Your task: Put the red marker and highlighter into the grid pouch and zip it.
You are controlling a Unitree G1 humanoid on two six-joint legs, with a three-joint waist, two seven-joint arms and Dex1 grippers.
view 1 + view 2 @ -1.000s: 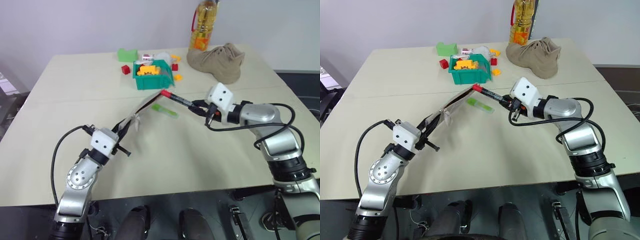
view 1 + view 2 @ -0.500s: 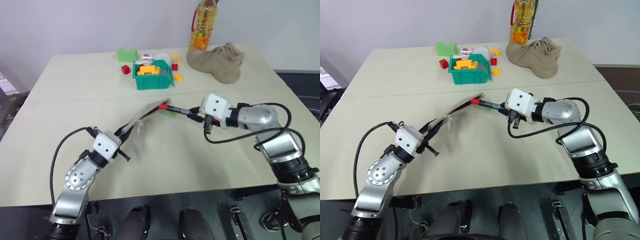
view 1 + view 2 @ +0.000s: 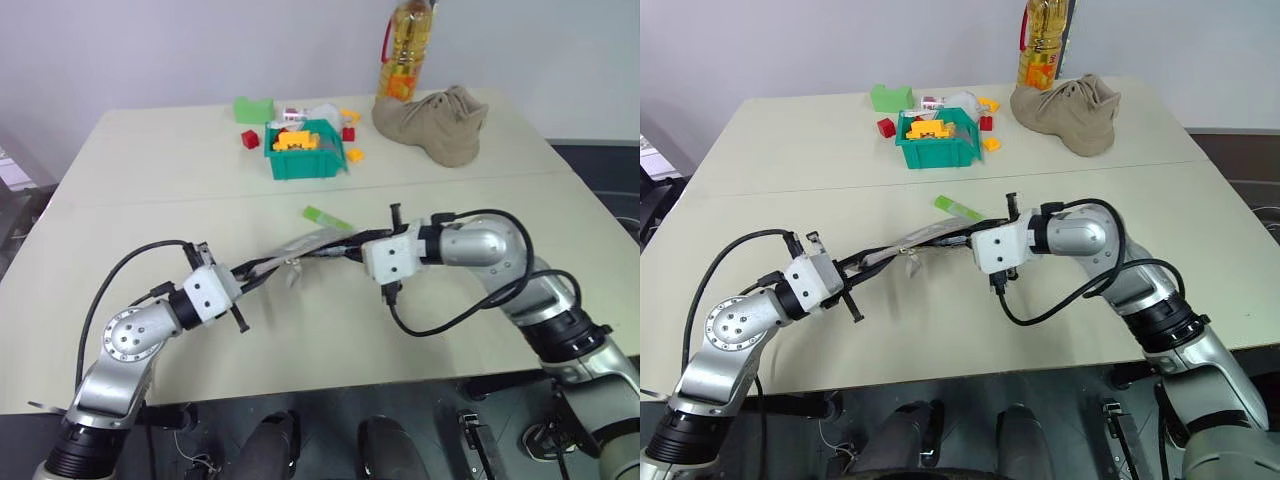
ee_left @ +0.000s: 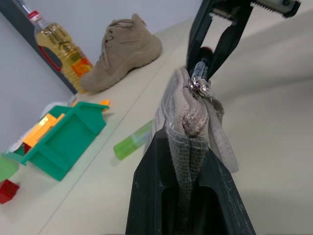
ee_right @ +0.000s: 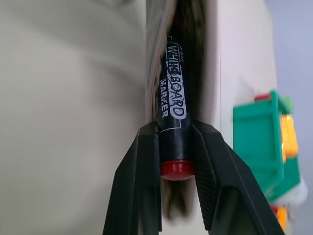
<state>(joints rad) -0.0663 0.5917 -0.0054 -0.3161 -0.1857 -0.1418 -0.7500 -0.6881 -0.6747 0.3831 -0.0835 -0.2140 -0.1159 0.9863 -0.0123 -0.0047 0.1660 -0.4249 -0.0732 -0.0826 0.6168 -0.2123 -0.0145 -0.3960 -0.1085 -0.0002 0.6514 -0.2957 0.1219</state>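
right gripper (image 5: 176,161) pinching red marker (image 5: 174,115) inside grid pouch (image 4: 188,117)

Red marker (image 5: 173,122) now apparently inside pouch (image 3: 310,243)

text we can read: "WHITEBOARD MARKER", white print along the black barrel of the red marker (image 5: 174,103), centre of the right wrist view | bottle label (image 3: 402,78), upper middle of the left eye view: we cannot read it
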